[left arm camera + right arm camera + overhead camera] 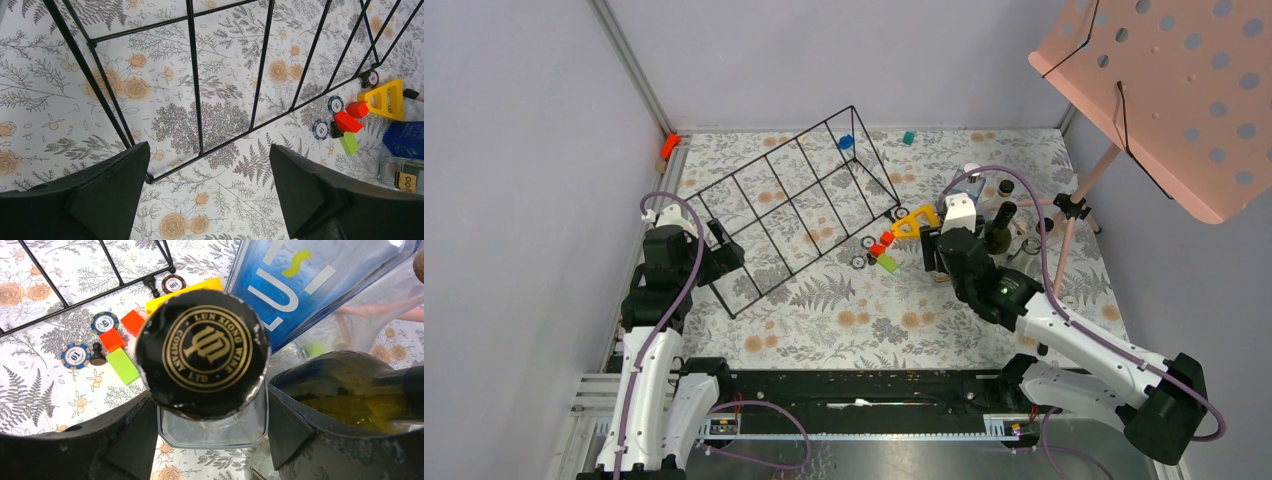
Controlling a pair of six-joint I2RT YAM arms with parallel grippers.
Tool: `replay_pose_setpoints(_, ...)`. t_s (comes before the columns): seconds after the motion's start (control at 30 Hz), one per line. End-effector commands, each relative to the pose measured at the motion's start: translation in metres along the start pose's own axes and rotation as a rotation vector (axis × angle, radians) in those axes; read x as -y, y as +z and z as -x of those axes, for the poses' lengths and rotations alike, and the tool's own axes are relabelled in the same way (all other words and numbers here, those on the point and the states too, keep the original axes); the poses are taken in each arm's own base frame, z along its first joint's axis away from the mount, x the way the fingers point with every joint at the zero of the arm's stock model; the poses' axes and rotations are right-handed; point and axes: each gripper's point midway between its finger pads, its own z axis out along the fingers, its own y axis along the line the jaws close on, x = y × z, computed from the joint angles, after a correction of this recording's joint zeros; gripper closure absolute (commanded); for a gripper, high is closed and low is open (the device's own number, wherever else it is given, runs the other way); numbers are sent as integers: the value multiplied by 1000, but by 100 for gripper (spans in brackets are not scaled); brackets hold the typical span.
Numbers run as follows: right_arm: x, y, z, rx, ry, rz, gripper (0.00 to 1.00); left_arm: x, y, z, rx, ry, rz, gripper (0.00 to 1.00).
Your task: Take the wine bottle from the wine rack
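- The left gripper is held apart at a corner of the wine rack.
- The wine bottle is flanked by the right gripper; whether it is clamped cannot be told.

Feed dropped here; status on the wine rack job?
Left end effector open at wine rack corner. Right end effector around black-capped bottle, grip unclear. Rack holds no bottle.

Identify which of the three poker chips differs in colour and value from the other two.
The brown chip marked 100, beside the wine rack corner; the blue chips both read 10.
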Motion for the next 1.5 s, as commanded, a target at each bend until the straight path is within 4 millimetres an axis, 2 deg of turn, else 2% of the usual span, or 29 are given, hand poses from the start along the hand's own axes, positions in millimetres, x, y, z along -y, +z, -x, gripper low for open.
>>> replay_pose_setpoints(0.0,15,-9,24,69,-1,-38,31,8,0,13,44,1,-34,1)
replay_pose_setpoints(0.13,15,-10,24,66,-12,-35,23,9,0,13,42,1,-36,1)
replay_pose_setpoints(0.33,18,-13,30,79,-17,-37,15,9,1,12,38,2,-39,1)
replay_pose_setpoints(0.63,21,-22,44,97,-27,-22,9,9,1,12,36,1,-39,1)
replay_pose_setpoints(0.93,31,-42,74,164,-6,-11,9,9,2,12,34,2,-38,1)
replay_pose_setpoints(1.07,37,-56,97,200,-6,3,9,10,2,15,39,2,-36,1)
replay_pose_setpoints(1.17,37,-69,108,147,-9,30,1,12,2,19,28,-4,-34,1)
replay_pose_setpoints(1.27,31,-85,115,49,13,85,0,17,0,26,23,-6,-40,1)
replay_pose_setpoints(1.47,1,-116,110,-206,38,271,0,26,-11,51,43,-5,-30,1)
